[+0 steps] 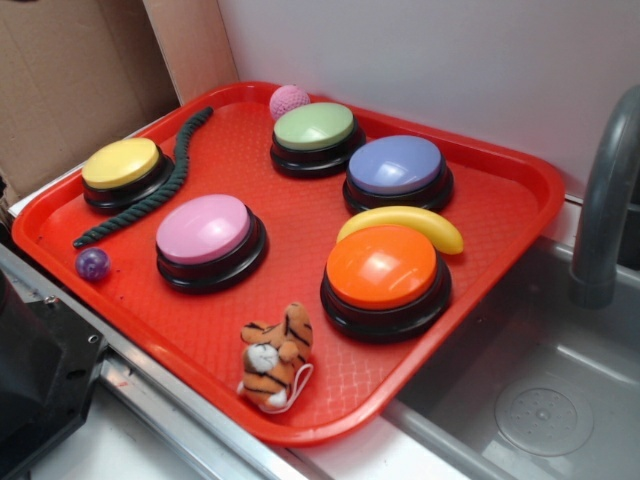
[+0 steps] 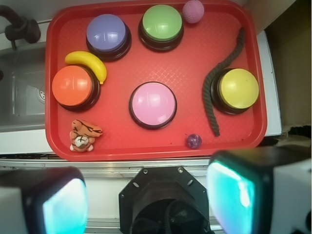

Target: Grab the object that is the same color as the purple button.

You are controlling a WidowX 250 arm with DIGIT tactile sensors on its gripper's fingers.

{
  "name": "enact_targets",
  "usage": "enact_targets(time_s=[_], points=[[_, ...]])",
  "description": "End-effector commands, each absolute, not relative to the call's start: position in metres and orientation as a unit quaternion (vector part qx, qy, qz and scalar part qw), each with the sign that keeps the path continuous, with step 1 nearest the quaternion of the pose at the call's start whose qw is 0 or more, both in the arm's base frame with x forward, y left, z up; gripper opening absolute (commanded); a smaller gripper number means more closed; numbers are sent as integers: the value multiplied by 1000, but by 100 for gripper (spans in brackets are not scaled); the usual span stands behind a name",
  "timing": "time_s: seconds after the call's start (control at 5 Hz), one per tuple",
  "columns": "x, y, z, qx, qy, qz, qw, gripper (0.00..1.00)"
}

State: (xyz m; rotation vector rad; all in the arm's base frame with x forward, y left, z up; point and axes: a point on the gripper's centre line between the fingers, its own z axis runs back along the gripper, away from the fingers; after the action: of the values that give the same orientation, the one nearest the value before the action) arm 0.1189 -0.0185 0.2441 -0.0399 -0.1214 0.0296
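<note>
Glossy purple marble (image 1: 93,264) (image 2: 193,141) (tiny) lies far from the lavender button (image 1: 397,168) (image 2: 107,33).

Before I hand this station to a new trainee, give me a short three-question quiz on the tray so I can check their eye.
1. True or false: the purple ball touches the purple button.
2. Which button does the banana lean against? A) yellow B) orange C) green
3. Fill in: the dark rope curves beside the ____ button.

Key: 1 false; 2 B, the orange button; 3 yellow, the yellow button.
</note>
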Motion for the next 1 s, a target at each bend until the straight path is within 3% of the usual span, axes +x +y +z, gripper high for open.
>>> enact_targets(time_s=[0.0,0.2,0.8], points=[[119,-18,244,-20,-61,15,998,100],[120,-7,226,-25,-61,-2,998,100],[126,37,130,0,-43,-72,996,100]])
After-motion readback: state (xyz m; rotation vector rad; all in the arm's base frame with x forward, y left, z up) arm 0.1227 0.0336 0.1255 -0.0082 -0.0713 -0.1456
